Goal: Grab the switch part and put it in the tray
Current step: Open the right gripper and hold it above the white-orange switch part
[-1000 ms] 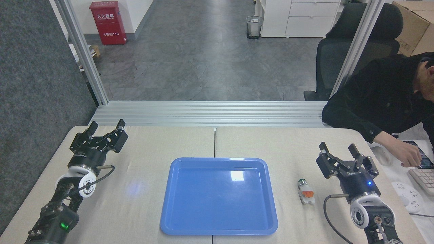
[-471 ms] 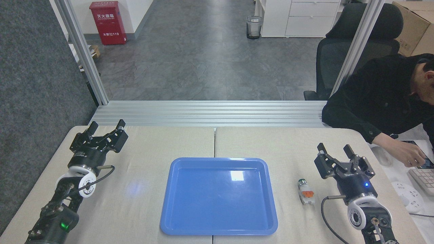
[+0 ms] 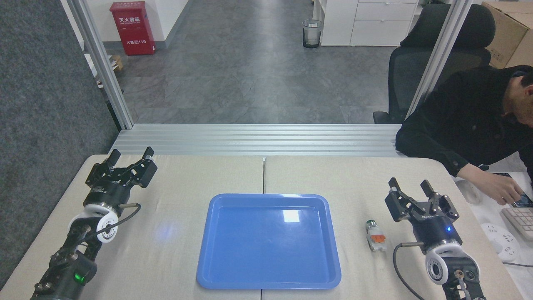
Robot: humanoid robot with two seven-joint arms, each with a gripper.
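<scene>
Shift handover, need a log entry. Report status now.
Left gripper open, empty. Right gripper open, empty, beside switch part. Part on table, right of tray. Path clear.

- The tray (image 3: 268, 241) lies in front of me at the middle of the table (image 3: 333, 175), its near rim close to the table's near edge.
- The switch part (image 3: 375, 236) lies on the table just right of the tray, apart from its rim, between the tray and my right gripper (image 3: 409, 187).
- My right gripper hangs just right of the switch part, fingers spread, not touching it.
- My left gripper (image 3: 129, 155) sits over the table's far left corner, well apart from the tray, fingers spread.
- A person (image 3: 466, 121) leans in beyond the table's right edge, with a hand (image 3: 499, 189) at a keyboard (image 3: 520, 221).
- An office chair (image 3: 416, 62) stands behind the person.
- A waste bin (image 3: 312, 33) stands far back on the floor.
</scene>
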